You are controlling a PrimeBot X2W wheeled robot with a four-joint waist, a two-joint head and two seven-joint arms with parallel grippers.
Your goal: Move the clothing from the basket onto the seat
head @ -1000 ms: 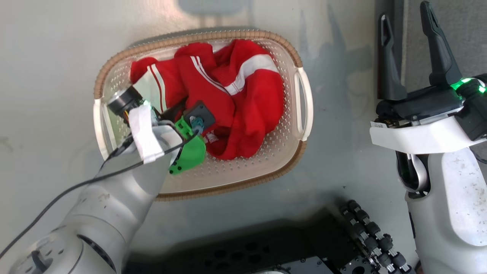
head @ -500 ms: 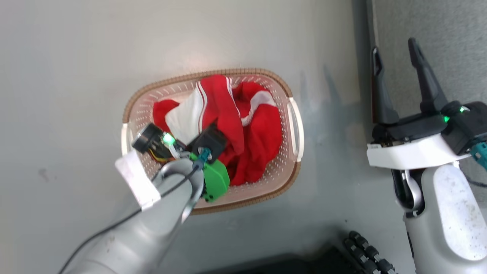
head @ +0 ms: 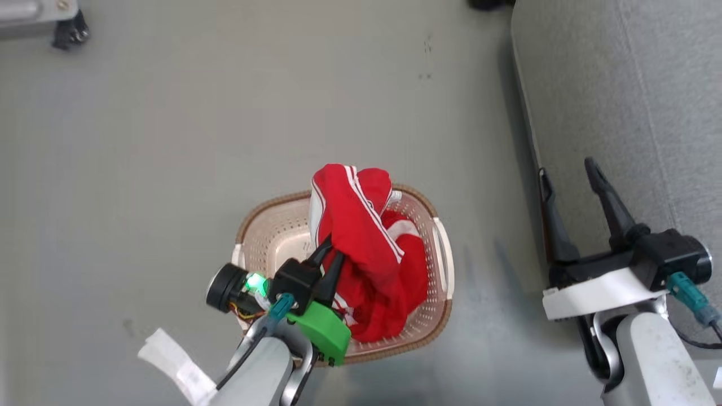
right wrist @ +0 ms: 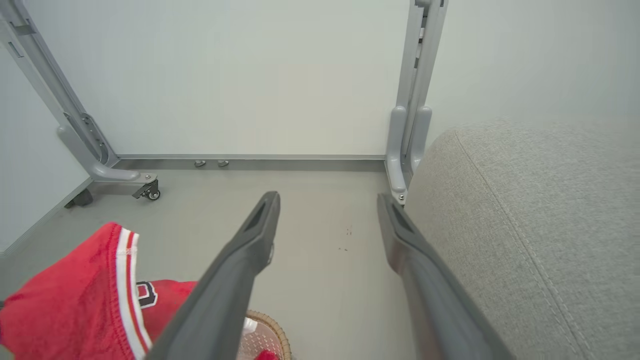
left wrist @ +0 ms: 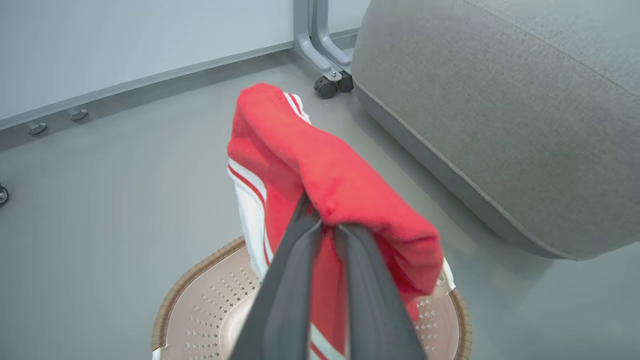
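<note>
While my left claw [left wrist: 322,227] is clamped on the clothing [head: 361,225], it hangs above the basket [head: 276,239].
The red, white-striped cloth trails down into the basket, which stands on the grey floor [head: 225,113]. Right of the basket is the seat [head: 620,84], and my right claw [head: 566,169], fingers apart and empty, is at its edge.

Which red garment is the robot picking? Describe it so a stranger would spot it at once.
Find the big grey seat; on the floor beside it stands an oval cream basket. Sticking up out of it, one red garment with white stripes hangs pinched in the left pincer. Unlike the red clothing lying in the basket, it is held up.
</note>
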